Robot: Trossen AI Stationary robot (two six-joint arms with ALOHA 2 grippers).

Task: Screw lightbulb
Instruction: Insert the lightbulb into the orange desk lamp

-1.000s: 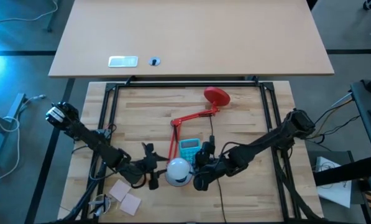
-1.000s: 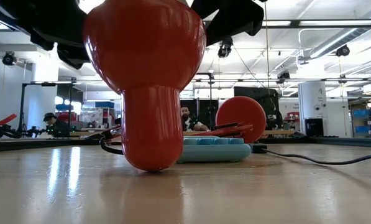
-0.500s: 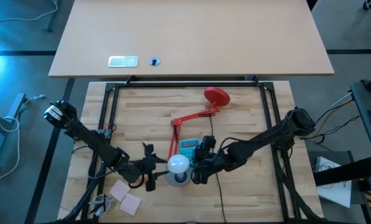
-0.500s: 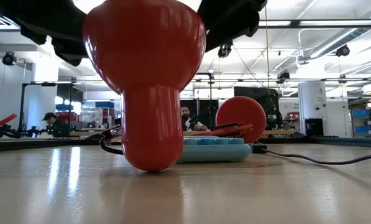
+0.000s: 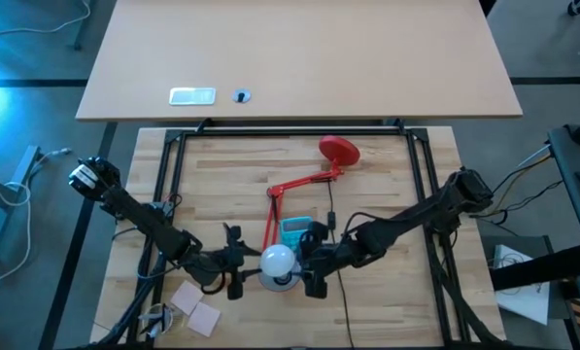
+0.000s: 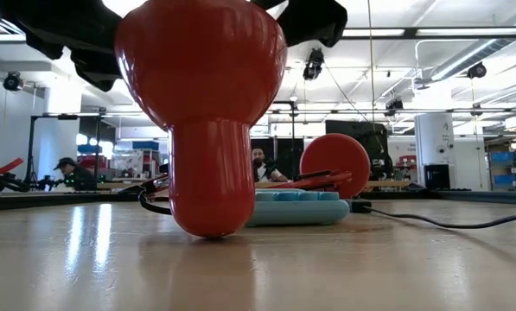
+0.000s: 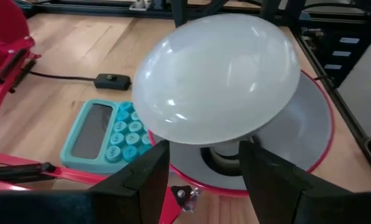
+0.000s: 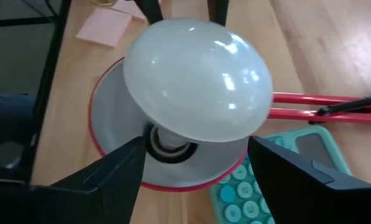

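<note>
The white lightbulb (image 5: 279,259) stands tilted, its base in the socket (image 7: 225,149) of the red lamp's upturned shade (image 7: 309,118). The shade's narrow neck (image 6: 206,216) rests on the table. My left gripper (image 5: 239,264) is at the shade's left side, its fingers open. My right gripper (image 8: 194,180) stands wide open at the shade's right side (image 5: 311,268). Its fingers flank the shade and bulb (image 8: 197,87) without touching them. A red lamp part with a small screw (image 7: 184,195), just under the shade's rim, lies beyond my left gripper's open fingers. The fingers come about level from the table's left. The shade stays upturned with its neck on the table.
A teal calculator (image 5: 294,230) lies just beyond the shade, beside the lamp's red arm (image 5: 270,219). The lamp's round base (image 5: 339,150) sits far back. A black cord (image 5: 344,297) runs toward the near edge. Pink notes (image 5: 197,307) lie near left.
My right gripper has shifted a little beside the shade, first toward the far edge and then back. The bulb, first low in the shade, now stands higher and leans toward the far edge.
</note>
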